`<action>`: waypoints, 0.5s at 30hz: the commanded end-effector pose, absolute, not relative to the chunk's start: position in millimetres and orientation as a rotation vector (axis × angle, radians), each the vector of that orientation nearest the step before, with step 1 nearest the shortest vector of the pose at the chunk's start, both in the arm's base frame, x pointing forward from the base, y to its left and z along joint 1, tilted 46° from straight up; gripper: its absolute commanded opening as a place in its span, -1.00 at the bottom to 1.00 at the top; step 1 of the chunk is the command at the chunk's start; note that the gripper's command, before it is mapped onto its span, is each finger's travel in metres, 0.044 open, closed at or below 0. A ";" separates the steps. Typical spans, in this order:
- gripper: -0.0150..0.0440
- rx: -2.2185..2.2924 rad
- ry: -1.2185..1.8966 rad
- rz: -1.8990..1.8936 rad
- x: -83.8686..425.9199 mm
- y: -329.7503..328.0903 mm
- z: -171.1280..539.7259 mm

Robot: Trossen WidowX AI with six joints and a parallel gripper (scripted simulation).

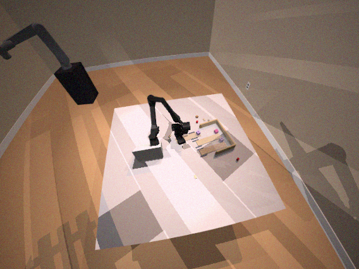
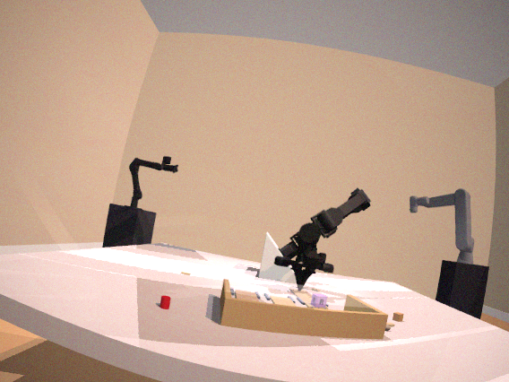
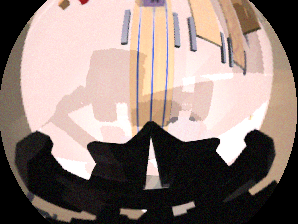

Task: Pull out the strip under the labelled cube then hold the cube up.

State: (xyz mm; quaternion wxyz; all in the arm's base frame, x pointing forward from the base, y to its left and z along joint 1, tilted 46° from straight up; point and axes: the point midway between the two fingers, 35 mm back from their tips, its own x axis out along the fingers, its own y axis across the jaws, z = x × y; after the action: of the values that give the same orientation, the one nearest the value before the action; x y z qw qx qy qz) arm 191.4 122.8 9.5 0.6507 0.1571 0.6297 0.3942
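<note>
Drawing out the blue-lined pale wooden strip (image 1: pixel 191 137) (image 2: pixel 303 298) (image 3: pixel 145 75) seems intended: its end is pinched by the nearly closed black gripper (image 1: pixel 181 141) (image 2: pixel 300 288) (image 3: pixel 150 124), away from the lilac lettered cube (image 1: pixel 198 132) (image 2: pixel 319 300) (image 3: pixel 153 2).
</note>
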 end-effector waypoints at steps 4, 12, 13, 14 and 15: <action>-0.49 0.354 1.464 0.899 180.4 123.8 4.6; -0.49 0.354 1.464 0.899 180.4 123.8 4.6; -0.49 0.354 1.464 0.899 180.4 123.8 4.6; -0.49 0.354 1.464 0.899 180.4 123.8 4.6; -0.49 0.356 1.432 0.895 191.8 121.6 10.5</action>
State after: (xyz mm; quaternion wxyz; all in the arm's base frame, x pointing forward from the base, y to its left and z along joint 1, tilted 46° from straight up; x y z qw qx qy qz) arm 191.4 122.7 9.6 0.6508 0.1575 0.6294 0.3943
